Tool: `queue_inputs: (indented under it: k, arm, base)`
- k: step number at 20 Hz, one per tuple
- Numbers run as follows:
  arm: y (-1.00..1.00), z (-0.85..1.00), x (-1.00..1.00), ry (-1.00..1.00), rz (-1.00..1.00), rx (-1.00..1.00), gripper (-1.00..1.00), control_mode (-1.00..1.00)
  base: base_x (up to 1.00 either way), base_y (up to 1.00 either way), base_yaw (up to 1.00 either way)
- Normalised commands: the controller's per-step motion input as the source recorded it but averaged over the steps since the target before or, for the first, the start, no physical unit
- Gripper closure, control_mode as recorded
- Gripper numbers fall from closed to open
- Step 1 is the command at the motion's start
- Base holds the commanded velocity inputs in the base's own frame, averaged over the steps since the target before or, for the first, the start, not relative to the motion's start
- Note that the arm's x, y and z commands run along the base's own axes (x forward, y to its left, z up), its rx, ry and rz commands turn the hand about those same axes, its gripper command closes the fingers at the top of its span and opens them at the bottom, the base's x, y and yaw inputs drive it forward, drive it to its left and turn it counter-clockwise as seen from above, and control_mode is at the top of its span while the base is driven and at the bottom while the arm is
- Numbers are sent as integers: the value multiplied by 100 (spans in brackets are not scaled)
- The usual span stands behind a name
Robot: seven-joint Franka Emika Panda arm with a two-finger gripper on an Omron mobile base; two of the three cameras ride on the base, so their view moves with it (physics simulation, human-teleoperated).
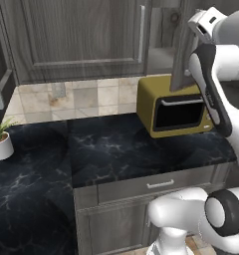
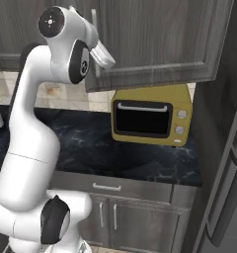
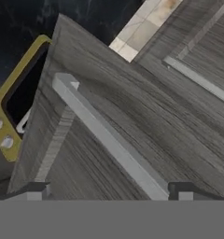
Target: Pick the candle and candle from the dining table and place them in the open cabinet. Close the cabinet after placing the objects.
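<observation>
The cabinet door (image 2: 160,39) stands part-way open above the yellow microwave (image 2: 152,116). My gripper (image 2: 106,58) is raised against the door's handle edge. In the hand view the gripper (image 3: 111,190) is open, and the door's slim metal bar handle (image 3: 109,140) runs diagonally between its fingertips (image 3: 37,189). Nothing is held. From the left the door shows edge-on (image 1: 183,50), with the cabinet's pale inner shelf (image 1: 161,57) behind it. Both candles and the dining table are out of view.
A black marbled counter (image 1: 121,149) with a drawer (image 1: 159,185) runs below. The microwave (image 1: 174,107) sits under the open cabinet. A small potted plant (image 1: 2,142) stands at the far left. A closed neighbouring cabinet door (image 1: 81,35) hangs left of the opening.
</observation>
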Motion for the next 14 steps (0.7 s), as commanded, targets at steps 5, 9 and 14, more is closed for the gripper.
queue_inputs:
  k: [5,9,14]
  arm:
    - [-8,-9,100,0,6,0,-100,-100]
    - [-16,-5,100,1,6,0,-100,-100]
    - [-24,0,100,2,7,0,-100,-100]
  base:
    - [0,0,0]
    - [0,0,0]
    - [0,0,0]
